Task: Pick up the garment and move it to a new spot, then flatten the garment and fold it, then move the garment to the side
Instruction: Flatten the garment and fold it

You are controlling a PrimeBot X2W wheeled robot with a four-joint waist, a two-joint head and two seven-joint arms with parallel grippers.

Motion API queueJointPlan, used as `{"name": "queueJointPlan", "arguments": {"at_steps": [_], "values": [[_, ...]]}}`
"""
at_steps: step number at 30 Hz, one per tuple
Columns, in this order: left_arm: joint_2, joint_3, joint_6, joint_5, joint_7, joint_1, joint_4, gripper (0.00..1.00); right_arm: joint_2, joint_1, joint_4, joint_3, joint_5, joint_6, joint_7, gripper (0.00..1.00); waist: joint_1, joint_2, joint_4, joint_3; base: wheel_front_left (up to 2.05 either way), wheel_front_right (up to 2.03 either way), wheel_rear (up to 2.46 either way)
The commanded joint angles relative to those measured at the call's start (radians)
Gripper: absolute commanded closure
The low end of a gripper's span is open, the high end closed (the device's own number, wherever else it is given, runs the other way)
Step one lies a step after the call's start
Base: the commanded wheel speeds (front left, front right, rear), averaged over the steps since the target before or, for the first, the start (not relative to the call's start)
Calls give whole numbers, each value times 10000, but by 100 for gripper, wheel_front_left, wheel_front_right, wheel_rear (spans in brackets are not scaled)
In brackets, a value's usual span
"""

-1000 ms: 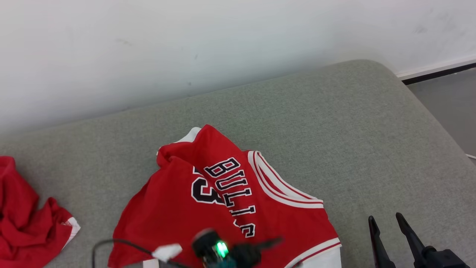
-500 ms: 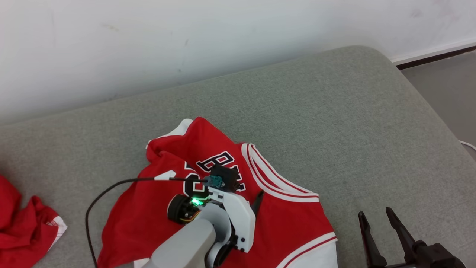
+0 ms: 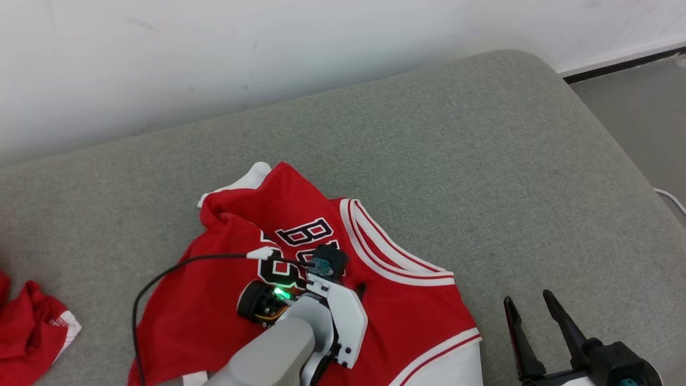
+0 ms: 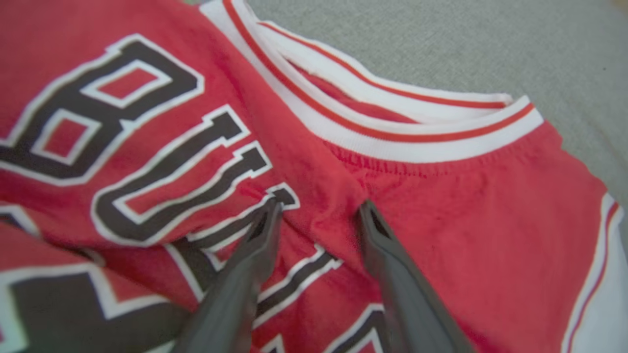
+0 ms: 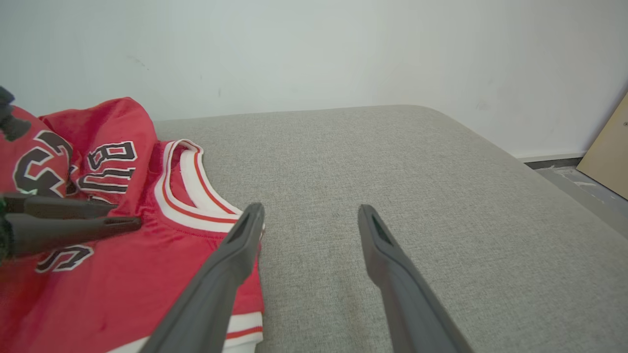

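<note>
Grey cushion (image 3: 482, 161) holds the crumpled jersey (image 3: 418, 311) near its back edge. Within the last second the left gripper (image 4: 319, 211) has dropped onto the lettering (image 4: 171, 164), jaws apart with a cloth ridge between them, so the pick-up looks imminent. Right gripper (image 3: 527, 298) waits, spread, beside it.

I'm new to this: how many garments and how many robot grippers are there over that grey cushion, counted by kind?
Red garments: 2 (Bulls jersey, crumpled red garment)
Grippers: 2 (left gripper on the jersey, right gripper beside it)
Total: 4
</note>
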Motion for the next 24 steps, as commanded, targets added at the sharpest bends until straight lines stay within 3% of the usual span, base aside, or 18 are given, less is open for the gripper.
{"name": "queueJointPlan", "arguments": {"at_steps": [1, 4, 10, 20, 23, 24], "values": [[48, -115, -126, -73, 37, 233, 273, 100, 1, -96, 31, 15, 54, -19, 8, 0, 0, 0, -60, 61, 0, 0, 0], [26, 127, -96, -288, -639, 7, 176, 100, 29, -166, 29, 18, 80, -19, 8, 0, 0, 0, -139, 188, 0, 0, 0], [31, 1051, 425, -535, -2326, -1003, 325, 100, 71, -329, -6, 88, 134, -19, 8, 0, 0, 0, -472, 505, 0, 0, 0], [235, 2271, 947, -705, -3560, -2947, 1547, 100, 118, -528, 89, 223, 202, -19, 8, 0, 0, 0, -1046, 846, 0, 0, 0], [216, 2236, 755, -649, -3553, -3064, 2024, 100, 125, -492, 147, 199, 207, -19, 8, 0, 0, 0, -1024, 794, 0, 0, 0], [189, 2166, 623, -625, -3541, -3075, 2149, 58, 121, -469, 173, 177, 196, -19, 8, 0, 0, 0, -983, 757, 0, 0, 0]]}}
